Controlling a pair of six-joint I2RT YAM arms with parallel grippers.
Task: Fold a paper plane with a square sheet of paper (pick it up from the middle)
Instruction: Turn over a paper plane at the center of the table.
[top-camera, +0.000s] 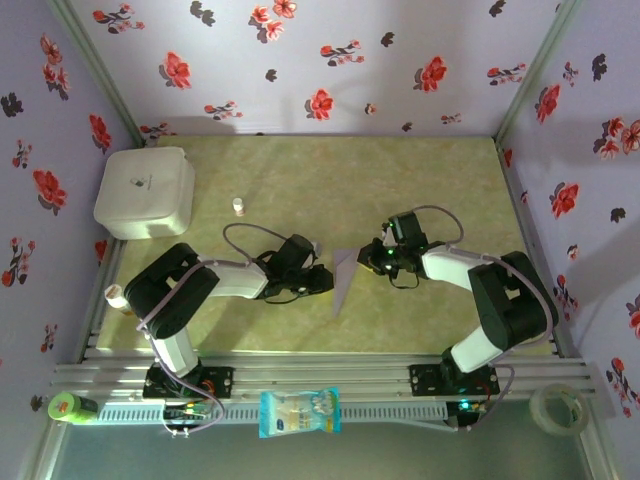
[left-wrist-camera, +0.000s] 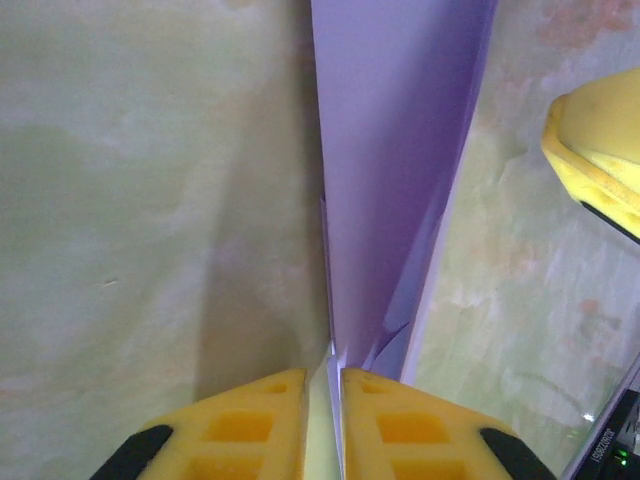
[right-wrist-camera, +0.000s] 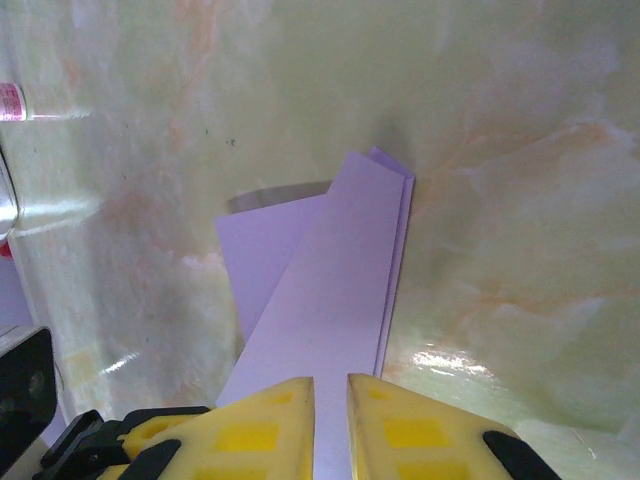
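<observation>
The pale-lilac sheet of paper (top-camera: 343, 277) is folded into a narrow pointed shape in the middle of the table, between my two grippers. My left gripper (top-camera: 325, 279) is slightly open at its left edge. In the left wrist view the paper (left-wrist-camera: 390, 150) stands edge-on, loose between the yellow fingertips (left-wrist-camera: 323, 372). My right gripper (top-camera: 370, 257) sits at the paper's right side. In the right wrist view its jaws (right-wrist-camera: 331, 380) are nearly together over the flat face of the folded layers (right-wrist-camera: 330, 270), with nothing pinched between them. A right finger (left-wrist-camera: 600, 150) shows in the left wrist view.
A white rounded box (top-camera: 146, 192) stands at the back left, with a small bottle (top-camera: 238, 206) beside it. On the front rail lie a blue-and-white packet (top-camera: 299, 412), a green object (top-camera: 72, 407) and a tape roll (top-camera: 558, 408). Flowered walls close three sides.
</observation>
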